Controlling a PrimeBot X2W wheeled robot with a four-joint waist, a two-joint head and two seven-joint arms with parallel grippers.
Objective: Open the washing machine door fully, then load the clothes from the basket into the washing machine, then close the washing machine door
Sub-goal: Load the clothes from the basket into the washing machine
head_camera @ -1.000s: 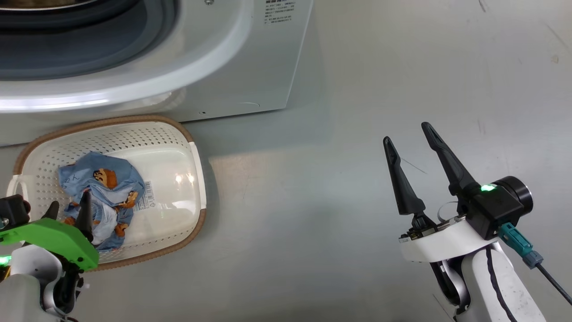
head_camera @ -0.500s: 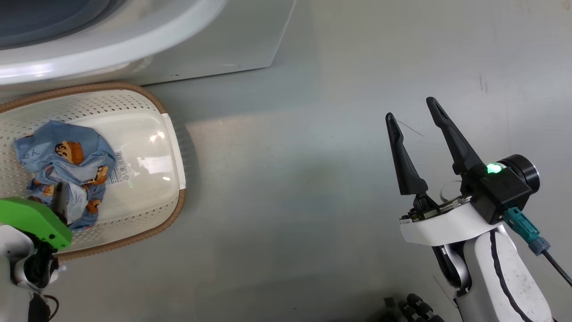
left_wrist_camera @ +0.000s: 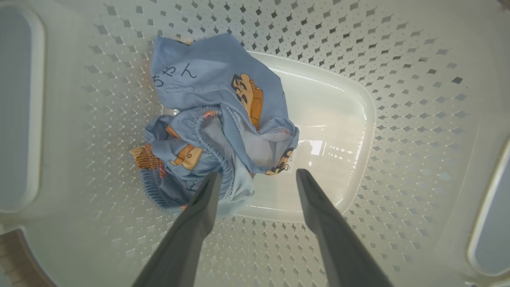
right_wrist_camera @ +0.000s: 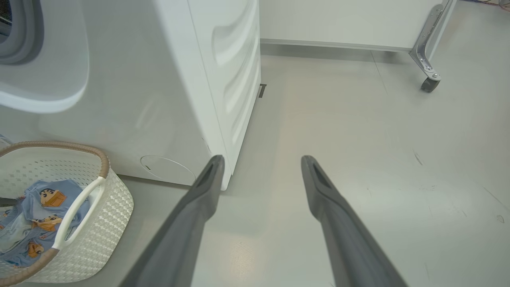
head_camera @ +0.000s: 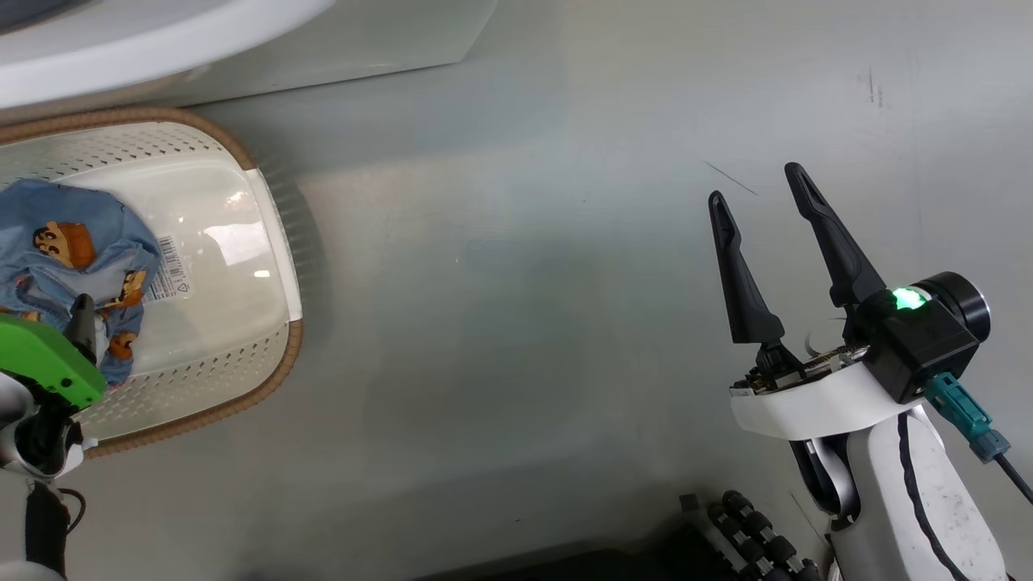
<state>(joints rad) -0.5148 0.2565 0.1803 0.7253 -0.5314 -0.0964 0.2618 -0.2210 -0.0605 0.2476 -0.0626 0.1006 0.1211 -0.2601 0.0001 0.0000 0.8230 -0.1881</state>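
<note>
The cream-white basket point(head_camera: 266, 242) stands on the floor before the white washing machine point(head_camera: 242, 40). Light blue clothes point(head_camera: 73, 250) with orange-brown figures lie crumpled in it. My left gripper point(left_wrist_camera: 258, 174) hangs open inside the basket. Its left finger point(left_wrist_camera: 207, 195) is at the edge of the clothes point(left_wrist_camera: 215, 107), and nothing is gripped. In the head view one dark finger point(head_camera: 82, 319) sticks out past the green wrist cover point(head_camera: 40, 367). My right gripper point(head_camera: 754, 184) stands open and empty over bare floor, far right of the basket point(right_wrist_camera: 115, 199). The washing machine door is out of view.
The washer's side panel point(right_wrist_camera: 231, 71) rises just left of my right gripper point(right_wrist_camera: 263, 159). A metal leg with a caster point(right_wrist_camera: 430, 77) stands far back right beneath a white panel. A dark ribbed part point(head_camera: 750, 532) shows at the bottom edge. Grey floor point(head_camera: 524, 282) lies open between basket and right arm.
The camera has swung, so basket and washer slid up and left in the head view. The left gripper stays over the clothes. The right gripper keeps its open pose.
</note>
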